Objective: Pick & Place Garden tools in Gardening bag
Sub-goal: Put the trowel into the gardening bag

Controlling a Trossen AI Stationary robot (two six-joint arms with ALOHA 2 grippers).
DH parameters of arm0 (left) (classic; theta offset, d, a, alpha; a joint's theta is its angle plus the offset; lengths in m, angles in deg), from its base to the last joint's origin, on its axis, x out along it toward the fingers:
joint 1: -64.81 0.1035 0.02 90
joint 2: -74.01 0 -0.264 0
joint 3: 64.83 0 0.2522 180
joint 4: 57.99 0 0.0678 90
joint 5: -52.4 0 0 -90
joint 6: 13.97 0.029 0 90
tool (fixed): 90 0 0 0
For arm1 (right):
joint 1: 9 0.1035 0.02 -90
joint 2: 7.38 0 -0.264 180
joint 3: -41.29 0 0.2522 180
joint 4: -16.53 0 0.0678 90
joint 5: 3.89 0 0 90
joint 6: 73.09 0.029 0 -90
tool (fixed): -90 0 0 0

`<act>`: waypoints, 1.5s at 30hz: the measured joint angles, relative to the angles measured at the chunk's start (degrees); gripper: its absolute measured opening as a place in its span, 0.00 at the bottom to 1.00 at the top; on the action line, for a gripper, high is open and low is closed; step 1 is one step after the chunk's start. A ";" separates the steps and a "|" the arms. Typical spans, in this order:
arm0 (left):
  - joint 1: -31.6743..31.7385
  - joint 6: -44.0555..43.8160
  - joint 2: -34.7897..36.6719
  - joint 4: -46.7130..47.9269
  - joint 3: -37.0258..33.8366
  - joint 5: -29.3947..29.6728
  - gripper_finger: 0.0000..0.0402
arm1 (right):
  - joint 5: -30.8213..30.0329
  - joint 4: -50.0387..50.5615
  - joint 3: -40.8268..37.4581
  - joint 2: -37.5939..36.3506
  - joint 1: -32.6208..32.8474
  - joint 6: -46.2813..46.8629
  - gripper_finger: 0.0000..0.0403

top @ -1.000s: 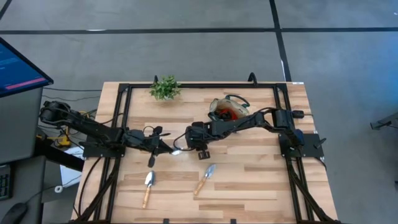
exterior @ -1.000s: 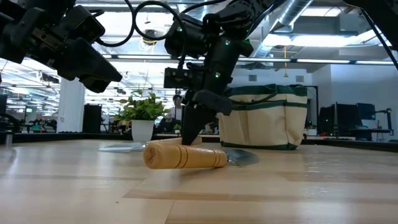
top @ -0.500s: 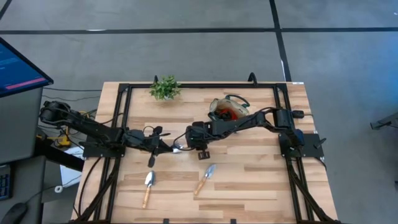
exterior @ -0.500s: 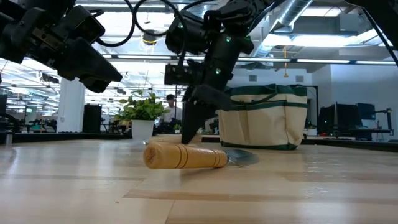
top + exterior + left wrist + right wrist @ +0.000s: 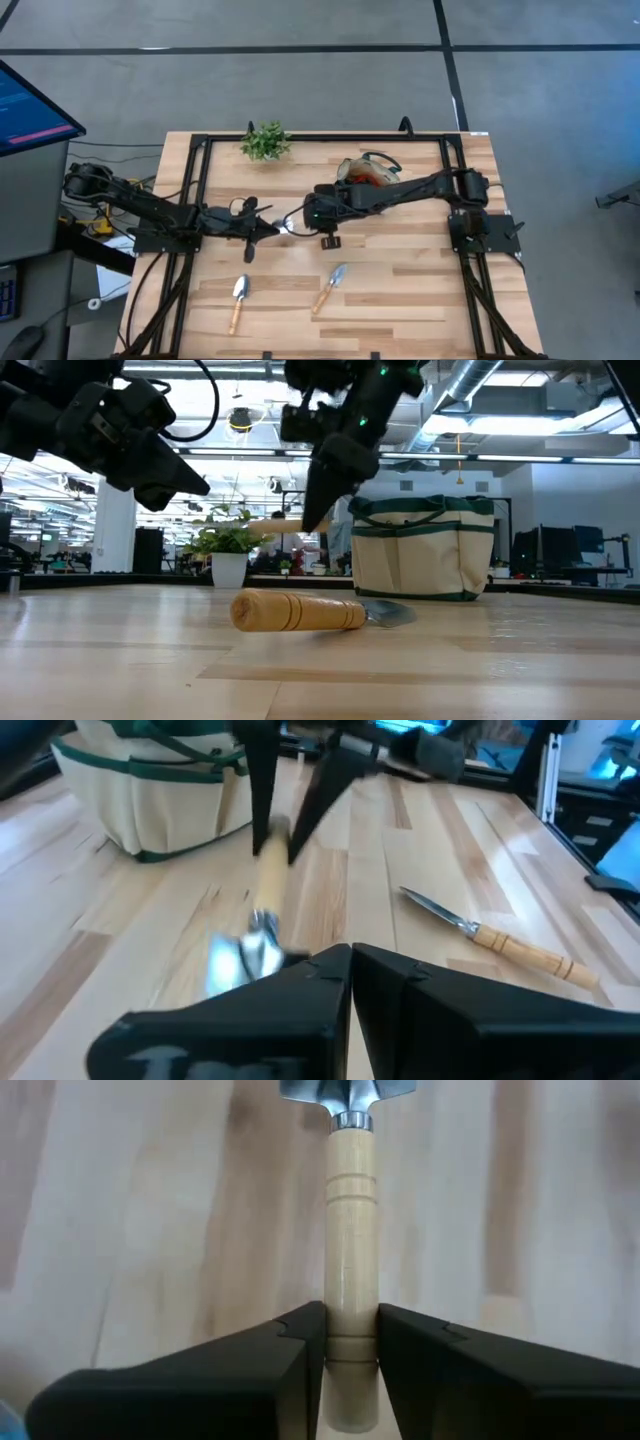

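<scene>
Right gripper (image 5: 350, 1342) is clamped on the light wooden handle of a small hand trowel with a silver metal head (image 5: 349, 1230), holding it lifted clear of the pale wooden slatted table (image 5: 420, 280) near the table's middle. In the low view the trowel's handle (image 5: 275, 526) hangs level in the air, gripped by the dark fingers above it. Just behind sits the round beige fabric gardening bag with dark green trim (image 5: 420, 550), with a red-and-black tool (image 5: 362, 180) showing inside it from above. Left gripper (image 5: 262, 227) hovers close beside the held trowel's silver head, its fingers pressed together on nothing. Two more wooden-handled silver-headed hand tools (image 5: 238, 300) (image 5: 329, 286) lie on the near part of the table, apart from each other. A small green potted plant (image 5: 265, 141) stands at the far edge.
</scene>
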 joint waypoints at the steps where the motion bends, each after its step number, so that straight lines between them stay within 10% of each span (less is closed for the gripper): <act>1: 0.07 -0.10 0.00 0.01 0.00 0.00 0.00 | -1.23 0.48 -0.05 -0.66 0.18 0.30 0.16; 15: 2.58 -2.56 0.00 -0.96 0.00 0.15 0.16 | -9.86 -7.99 -14.73 -11.76 2.69 8.62 0.16; 32: 8.70 -22.64 0.00 -6.43 0.02 0.02 0.49 | -36.91 -16.20 -24.07 -14.65 13.46 13.35 0.16; 45: 9.76 -28.59 -0.26 -12.18 0.04 -5.09 0.47 | -37.52 -17.12 -24.07 -14.63 15.80 15.42 0.16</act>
